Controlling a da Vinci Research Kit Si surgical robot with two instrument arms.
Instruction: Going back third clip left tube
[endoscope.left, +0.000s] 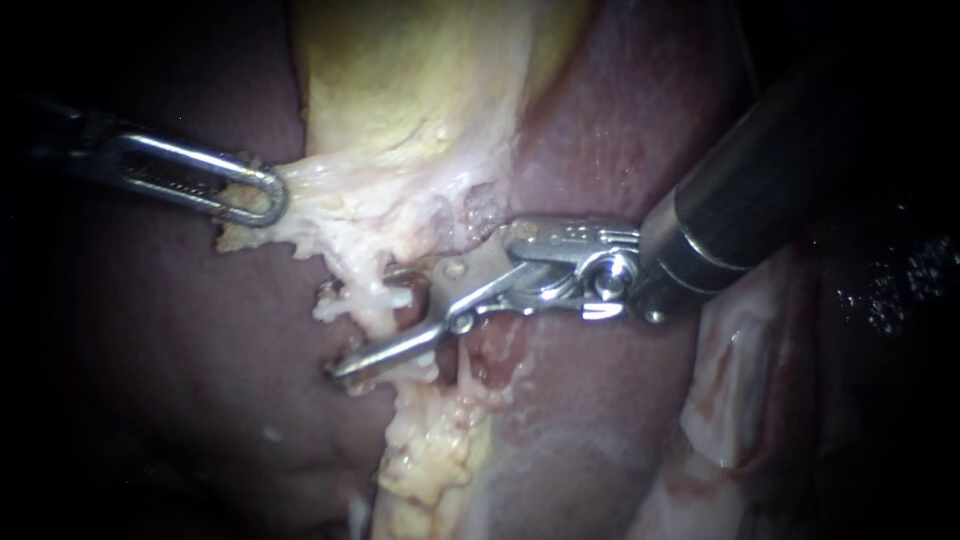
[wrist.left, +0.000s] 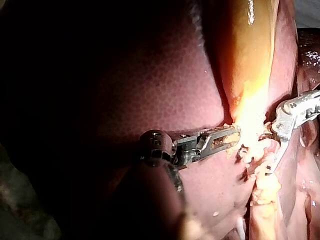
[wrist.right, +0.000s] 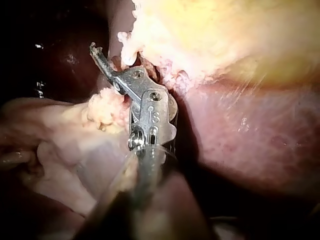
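Near the middle of the scene, just below the neck of the gallbladder (endoscope.left: 420, 80), the left tube (endoscope.left: 372, 300) is running down as a short, pale, glistening strand toward the fatty tissue (endoscope.left: 430, 460) on the liver (endoscope.left: 610, 400). I am judging it to be soft, wet and slippery, and thin enough to tear if pulled or pinched across. Any hold is better taken on the tougher pale tissue at the gallbladder neck than on the strand itself. Whether clips are sitting on it I cannot tell among the white, shiny lumps.

My right instrument (endoscope.left: 385, 325), coming in from the upper right, is showing its jaws standing wide apart and gripping nothing. One jaw is reaching out left below the tube and the other is lying above it, so the tube is sitting in the gap between them; whether it is touching them I cannot tell. Backing out, in my judgement, is calling for a straight pull along the shaft so that neither jaw snags the strand.

My left instrument (endoscope.left: 262, 195), well to the left, is clamping its jaws on the frayed edge of tissue at the gallbladder neck, which is stretching toward it.
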